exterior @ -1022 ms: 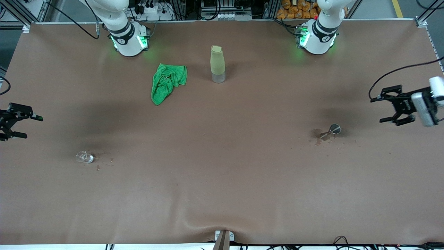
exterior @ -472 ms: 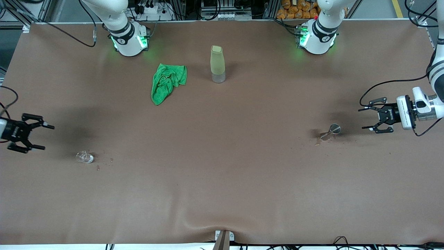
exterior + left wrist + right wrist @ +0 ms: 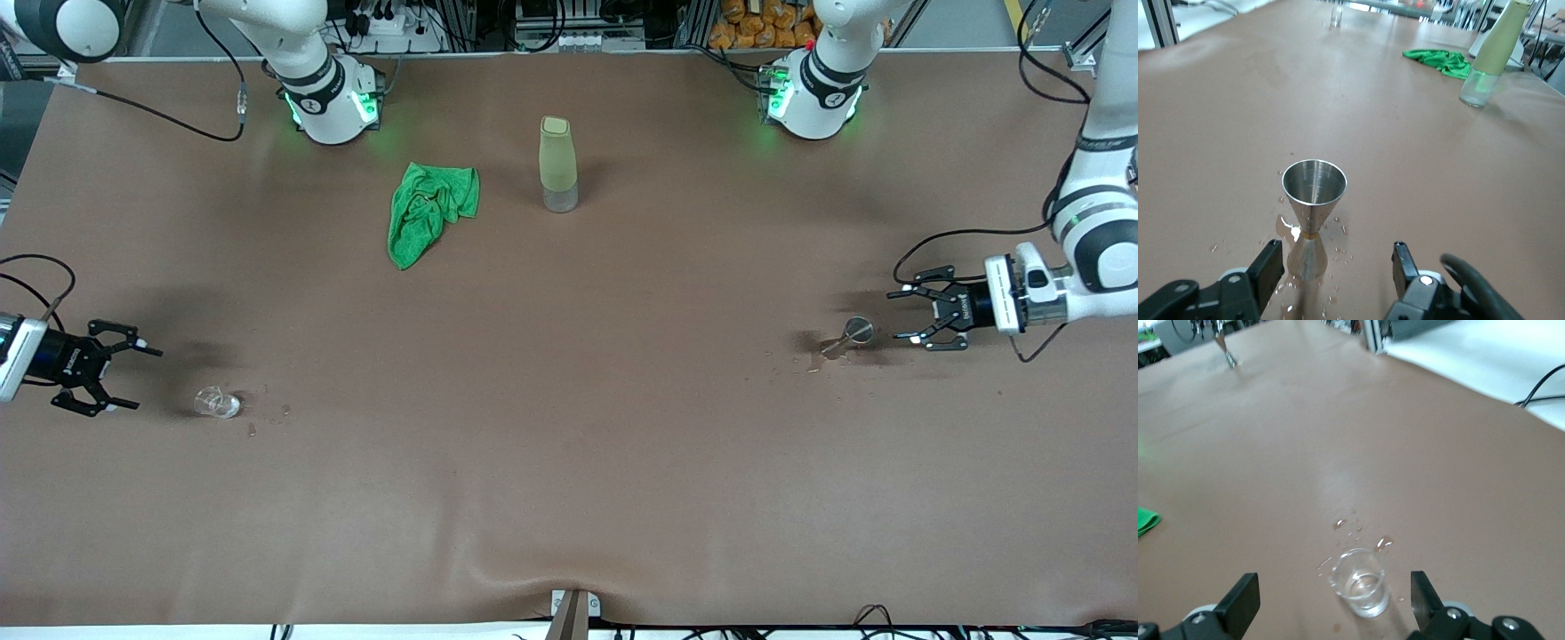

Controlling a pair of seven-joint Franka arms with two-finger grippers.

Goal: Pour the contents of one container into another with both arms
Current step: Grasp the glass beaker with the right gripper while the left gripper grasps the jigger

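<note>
Upright on the brown surface [image 3: 569, 427], the glass cup [image 3: 218, 404] stands toward the right arm's end, with a few small droplets [image 3: 1351, 523] on the cover just beside it. It looks empty in the right wrist view [image 3: 1360, 589]. The right gripper [image 3: 126, 377] is still well above the table and short of the cup, its jaws spread wide and holding nothing; the cup is near the open gap but not between the fingers [image 3: 1238, 603].

Toward the left arm's end, well apart from the glass, the metal cup [image 3: 855, 333] stands upright, a double-ended jigger with its wide mouth up [image 3: 1313, 207]. Spilled drops and a small wet patch [image 3: 813, 360] lie around its foot. The left gripper [image 3: 900, 313] is still higher than it and short of it, coming down toward it, jaws wide open and empty, one finger [image 3: 1269, 265] to either side of the jigger's base in the left wrist view, not touching it.

Farther from the front camera, near the middle, a green bottle [image 3: 557, 164] with a clear base stands upright, and a crumpled green cloth [image 3: 428, 209] lies beside it, toward the right arm's base.
</note>
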